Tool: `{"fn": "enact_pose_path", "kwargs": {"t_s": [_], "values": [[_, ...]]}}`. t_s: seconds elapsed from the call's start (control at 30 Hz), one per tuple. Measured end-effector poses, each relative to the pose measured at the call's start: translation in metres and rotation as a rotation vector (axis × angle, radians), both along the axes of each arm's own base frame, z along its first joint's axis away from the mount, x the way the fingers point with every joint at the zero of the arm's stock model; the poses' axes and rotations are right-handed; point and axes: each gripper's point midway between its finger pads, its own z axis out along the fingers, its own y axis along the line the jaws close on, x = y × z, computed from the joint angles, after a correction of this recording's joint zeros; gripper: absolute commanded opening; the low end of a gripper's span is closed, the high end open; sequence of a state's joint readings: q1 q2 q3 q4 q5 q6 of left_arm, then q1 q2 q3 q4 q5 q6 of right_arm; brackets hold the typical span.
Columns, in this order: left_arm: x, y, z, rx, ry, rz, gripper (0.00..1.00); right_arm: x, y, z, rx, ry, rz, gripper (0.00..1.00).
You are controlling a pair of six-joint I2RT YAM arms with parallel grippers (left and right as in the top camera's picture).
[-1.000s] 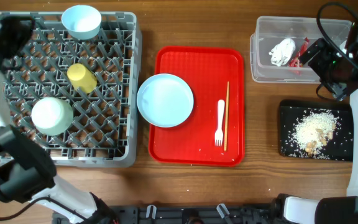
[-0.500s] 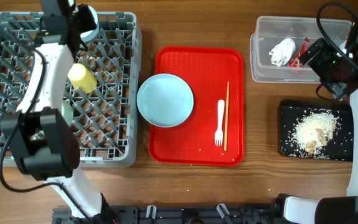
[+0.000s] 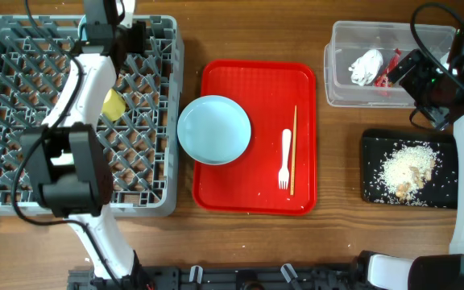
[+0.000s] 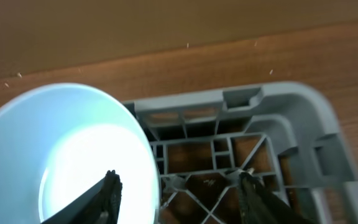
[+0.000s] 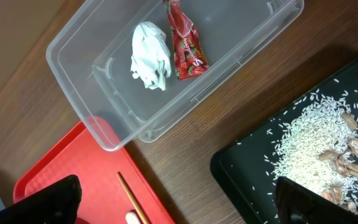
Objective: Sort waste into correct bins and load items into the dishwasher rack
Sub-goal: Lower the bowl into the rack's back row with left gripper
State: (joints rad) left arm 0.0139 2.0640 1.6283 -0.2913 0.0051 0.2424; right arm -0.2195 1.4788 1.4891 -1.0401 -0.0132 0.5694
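Note:
My left gripper (image 4: 179, 179) is open at the back right corner of the grey dishwasher rack (image 3: 22, 64). Its jaws straddle the rim of a pale bowl (image 4: 55, 143), one finger inside and one over the lattice, neither touching it. A yellow cup (image 3: 113, 105) lies in the rack beside my arm. The blue plate (image 3: 214, 129), white fork (image 3: 285, 157) and chopsticks (image 3: 294, 149) lie on the red tray (image 3: 256, 193). My right gripper (image 5: 185, 205) hangs wide open and holds nothing, between the clear tub (image 5: 79, 62) and the black tray (image 5: 247, 174).
The tub holds a white tissue (image 5: 151, 56) and a red wrapper (image 5: 185, 43). Rice and food scraps (image 5: 316, 143) are spread on the black tray. My left arm (image 3: 75, 97) crosses the rack from front to back and hides part of it.
My left arm has swung from the rack's left edge to the bowl at its back corner, and its jaws have widened. The right arm has not moved.

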Motion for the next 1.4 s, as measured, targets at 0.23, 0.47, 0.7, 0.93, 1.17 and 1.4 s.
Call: {"fn": "enact_pose_path", "kwargs": {"t_s": [0.23,0.47,0.7,0.93,1.17,1.4], "values": [[-0.004,0.002,-0.013,0.013,0.040,-0.001,0.25,0.000,0.000,0.000,0.000,0.000,0.000,1.00],[-0.002,0.009,-0.011,-0.062,0.027,0.080,0.04,0.000,0.000,0.000,0.000,0.000,0.000,1.00],[-0.001,0.010,-0.009,-0.181,0.017,0.184,0.04,0.000,0.000,0.000,0.000,0.000,0.000,1.00],[-0.005,0.020,-0.010,-0.279,0.039,0.224,0.36,0.000,0.000,0.000,0.000,0.000,0.000,1.00],[-0.012,0.041,-0.017,-0.032,0.074,0.148,0.36,0.000,0.000,0.000,0.000,0.000,0.000,1.00],[-0.013,0.046,-0.017,0.102,0.083,0.054,0.37,0.000,0.000,0.000,0.000,0.000,0.000,1.00]]}}
